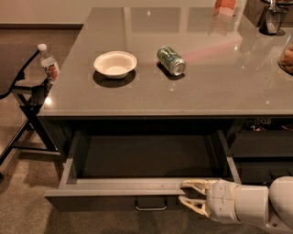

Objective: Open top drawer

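Surface (206, 91): a grey, glossy top with ceiling lights reflected in it, filling the upper part of the camera view.

A white bowl (115, 64) sits upright left of centre. A green can (171, 60) lies on its side just right of it, the two apart. At the far right corner are a dark container (272, 18) and an orange-red item (224, 7) (both cut off by the frame edge, identity not determinable).

Top drawer (105, 194): directly below the surface, standing well out. Its dark interior and lighter grey side walls are exposed. The loop handle (150, 204) sits at the centre of the front.

Hand (182, 192): at lower right, on a white arm, right of the handle and against the drawer front. The fingers (194, 185) are set a little apart, the upper one lying along the front's top edge and the lower one before its face. It holds no loose item, and it is opening, not pinching the edge.

Room: narrower drawers (261, 144) lie to the right. A black-framed chair (23, 91) stands at left, with a clear bottle (48, 64) showing just beside the surface's edge. The floor (27, 201) is brown and speckled.
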Action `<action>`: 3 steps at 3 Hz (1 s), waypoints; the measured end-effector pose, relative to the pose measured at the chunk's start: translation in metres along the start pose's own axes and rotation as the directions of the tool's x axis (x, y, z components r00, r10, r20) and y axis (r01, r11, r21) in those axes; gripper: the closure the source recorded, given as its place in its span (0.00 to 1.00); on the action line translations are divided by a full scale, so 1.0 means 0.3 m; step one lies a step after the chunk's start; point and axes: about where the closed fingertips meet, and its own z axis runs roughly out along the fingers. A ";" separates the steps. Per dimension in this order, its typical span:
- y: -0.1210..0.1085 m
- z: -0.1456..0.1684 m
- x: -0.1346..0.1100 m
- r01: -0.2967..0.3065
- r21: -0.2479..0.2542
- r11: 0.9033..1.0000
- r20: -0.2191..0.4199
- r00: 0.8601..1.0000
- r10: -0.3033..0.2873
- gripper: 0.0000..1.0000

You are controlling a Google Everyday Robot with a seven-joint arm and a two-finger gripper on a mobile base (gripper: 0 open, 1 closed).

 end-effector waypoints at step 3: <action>0.000 0.000 0.000 0.000 0.000 1.000 0.000 1.000 0.000 0.35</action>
